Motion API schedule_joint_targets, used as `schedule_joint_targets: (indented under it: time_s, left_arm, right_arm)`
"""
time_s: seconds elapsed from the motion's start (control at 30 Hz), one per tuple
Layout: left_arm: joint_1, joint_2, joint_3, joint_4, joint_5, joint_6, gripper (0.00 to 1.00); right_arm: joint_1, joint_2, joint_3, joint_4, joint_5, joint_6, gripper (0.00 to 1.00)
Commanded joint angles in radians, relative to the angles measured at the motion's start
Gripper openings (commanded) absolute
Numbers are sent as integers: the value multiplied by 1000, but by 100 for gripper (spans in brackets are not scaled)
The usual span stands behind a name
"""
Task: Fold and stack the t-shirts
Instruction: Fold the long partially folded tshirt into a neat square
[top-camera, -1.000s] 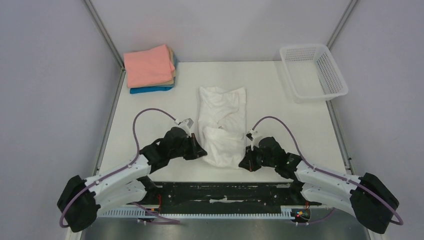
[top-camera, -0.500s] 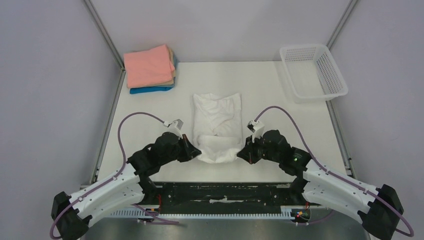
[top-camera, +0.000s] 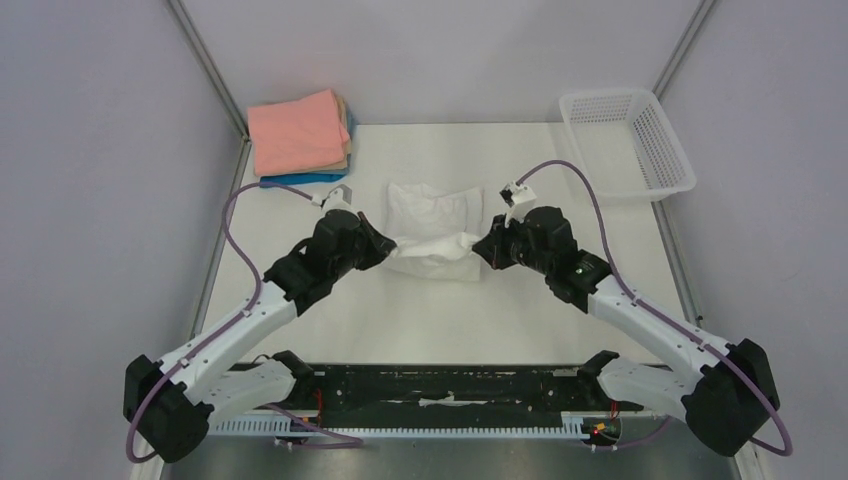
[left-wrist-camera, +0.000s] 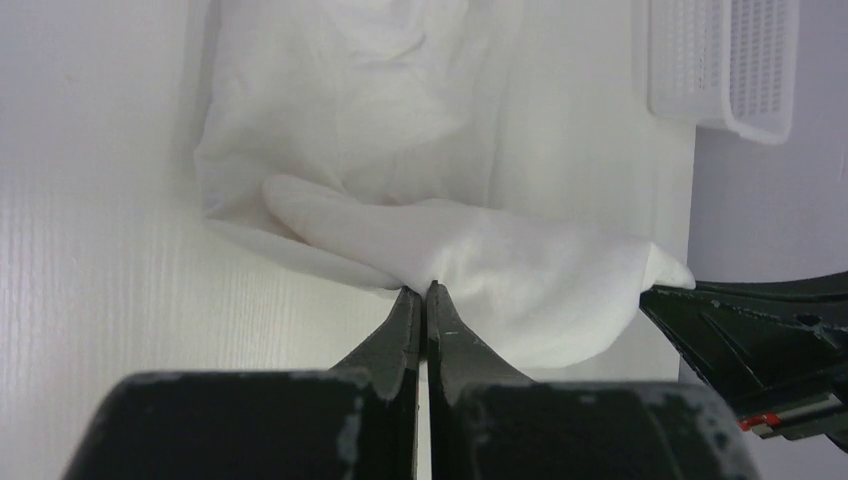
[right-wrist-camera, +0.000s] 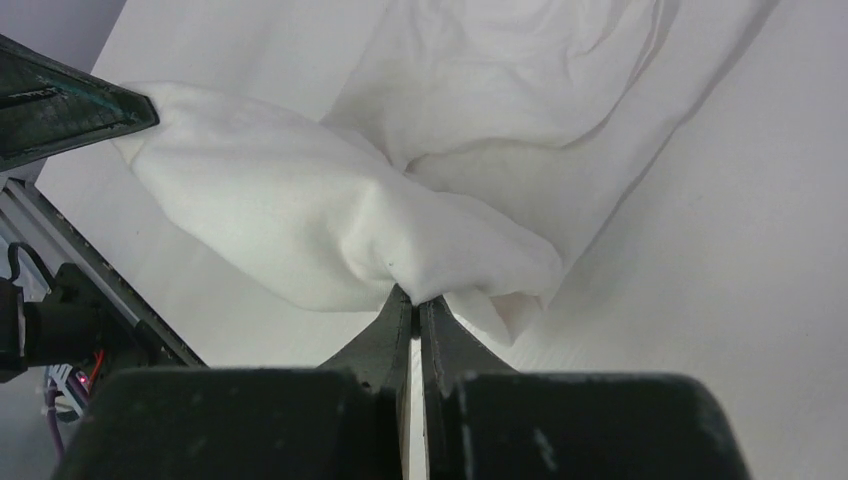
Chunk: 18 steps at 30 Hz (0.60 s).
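White t-shirt (top-camera: 433, 212) spans crosswise, pinched between left claw (top-camera: 389, 248) and right claw (top-camera: 479, 248).

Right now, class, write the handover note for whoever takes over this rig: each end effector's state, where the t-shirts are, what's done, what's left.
Left end effector: shut on the white t-shirt, left side of its lifted fold.
Right end effector: shut on the same fold, right side.
Folded stack: far-left corner, salmon-pink on top, tan, blue at bottom.
Done: three t-shirts folded and stacked.
Left: lay this fold down, release, finish folding, put it on the stack.
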Motion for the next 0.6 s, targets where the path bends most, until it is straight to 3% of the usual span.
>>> schedule_joint_targets:
  time_s: [0.0,0.57]
  left_arm:
    - [70,85,112,59,-30,67,2]
    - [268,528,395,137,143,140,2]
  right_arm:
    - [-58,71,124,67,-65,-49,0]
    - [-256,439,315,197,-221,-65,0]
